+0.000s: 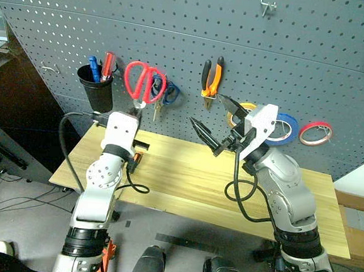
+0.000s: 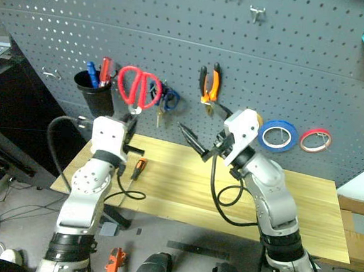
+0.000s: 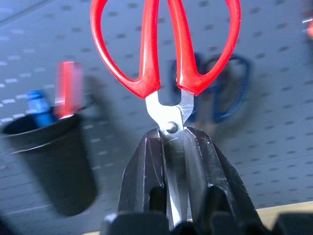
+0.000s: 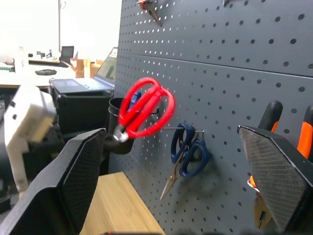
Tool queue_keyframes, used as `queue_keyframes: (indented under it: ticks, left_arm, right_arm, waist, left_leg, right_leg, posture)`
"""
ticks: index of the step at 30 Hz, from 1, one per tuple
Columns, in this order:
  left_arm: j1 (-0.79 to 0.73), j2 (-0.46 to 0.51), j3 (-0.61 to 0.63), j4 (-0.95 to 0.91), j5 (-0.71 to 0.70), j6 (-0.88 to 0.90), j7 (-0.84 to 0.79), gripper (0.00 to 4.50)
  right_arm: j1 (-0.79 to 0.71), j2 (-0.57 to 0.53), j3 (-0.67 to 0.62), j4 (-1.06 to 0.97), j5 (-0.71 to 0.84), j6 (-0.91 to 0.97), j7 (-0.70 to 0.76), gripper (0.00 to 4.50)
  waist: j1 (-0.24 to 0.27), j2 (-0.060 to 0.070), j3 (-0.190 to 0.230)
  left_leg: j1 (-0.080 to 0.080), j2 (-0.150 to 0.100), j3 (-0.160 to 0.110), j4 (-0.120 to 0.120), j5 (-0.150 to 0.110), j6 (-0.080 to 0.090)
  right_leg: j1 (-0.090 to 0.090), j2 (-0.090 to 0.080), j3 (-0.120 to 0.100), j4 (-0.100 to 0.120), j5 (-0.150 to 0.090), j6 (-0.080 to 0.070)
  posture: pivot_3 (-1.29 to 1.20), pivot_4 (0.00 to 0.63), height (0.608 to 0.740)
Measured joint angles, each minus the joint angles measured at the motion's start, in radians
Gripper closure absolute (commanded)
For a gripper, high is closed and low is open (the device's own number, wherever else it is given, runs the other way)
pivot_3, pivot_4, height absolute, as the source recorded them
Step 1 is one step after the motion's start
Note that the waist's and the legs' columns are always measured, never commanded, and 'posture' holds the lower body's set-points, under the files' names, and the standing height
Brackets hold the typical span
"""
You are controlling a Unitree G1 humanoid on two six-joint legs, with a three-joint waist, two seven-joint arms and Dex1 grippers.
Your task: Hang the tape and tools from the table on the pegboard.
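My left gripper (image 1: 135,115) is shut on the blades of the red-handled scissors (image 1: 143,82), near the pivot (image 3: 172,128). It holds them upright, handles up, out in front of the dark grey pegboard (image 1: 178,22). I cannot tell whether a hook is through a handle ring. My right gripper (image 1: 217,121) hangs open and empty above the wooden table (image 1: 185,180), in front of the board. The orange-and-black pliers (image 1: 212,78) and the blue tape (image 1: 285,128) hang on the board. The small screwdriver (image 2: 138,168) lies on the table beside my left arm.
Blue-handled scissors (image 1: 169,96) hang just right of the red ones. A black cup (image 1: 96,84) holding tools is fixed to the board on their left. A yellow roll (image 1: 243,110) and a thin red roll (image 1: 315,132) hang near the blue tape.
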Motion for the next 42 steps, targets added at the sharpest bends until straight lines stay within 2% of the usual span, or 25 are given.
queue_keyframes:
  ticks: [11, 22, 34, 38, 42]
  left_arm:
    - [-0.049, -0.017, -0.015, 0.088, -0.019, 0.003, -0.031, 4.26]
    - [-0.102, -0.044, -0.010, 0.172, -0.053, 0.086, -0.043, 4.26]
    - [-0.101, -0.044, -0.008, 0.186, -0.055, 0.109, -0.059, 0.02]
    - [-0.016, -0.059, 0.000, 0.125, -0.055, 0.148, -0.034, 0.02]
    - [0.182, -0.087, 0.013, 0.074, -0.055, 0.192, -0.008, 0.02]
  right_arm:
    - [0.009, 0.002, -0.001, 0.000, -0.007, 0.000, -0.020, 0.00]
    - [0.009, 0.002, -0.001, 0.000, -0.006, 0.011, -0.037, 0.00]
    - [0.014, -0.004, 0.002, -0.002, -0.006, 0.012, -0.018, 0.00]
    - [0.047, -0.015, 0.019, -0.023, -0.005, 0.017, -0.005, 0.00]
    - [0.101, -0.052, 0.077, -0.051, 0.004, 0.052, 0.052, 0.00]
  waist:
    - [-0.004, 0.000, 0.000]
    - [-0.004, 0.000, 0.000]
    - [-0.006, 0.000, 0.000]
    - [-0.010, 0.001, 0.001]
    - [-0.030, 0.007, 0.009]
  left_leg:
    - [0.007, 0.000, 0.001, 0.001, 0.001, 0.001]
    - [0.007, 0.000, 0.000, 0.002, 0.001, 0.002]
    - [0.007, 0.001, 0.000, 0.002, 0.001, 0.002]
    - [0.007, 0.001, 0.001, 0.002, 0.001, 0.002]
    - [0.008, 0.001, 0.001, 0.001, 0.001, 0.002]
  right_leg:
    - [0.005, 0.001, 0.002, 0.002, 0.000, 0.000]
    - [0.005, 0.001, 0.002, 0.003, 0.000, 0.000]
    - [0.005, 0.001, 0.002, 0.003, 0.000, 0.000]
    - [0.005, 0.001, 0.003, 0.002, 0.000, 0.000]
    - [0.006, 0.001, 0.004, 0.002, -0.001, 0.000]
  posture:
    - [0.19, 0.094, 0.740]
    - [0.19, 0.110, 0.740]
    - [0.18, 0.137, 0.740]
    - [0.17, 0.172, 0.740]
    - [0.15, 0.227, 0.740]
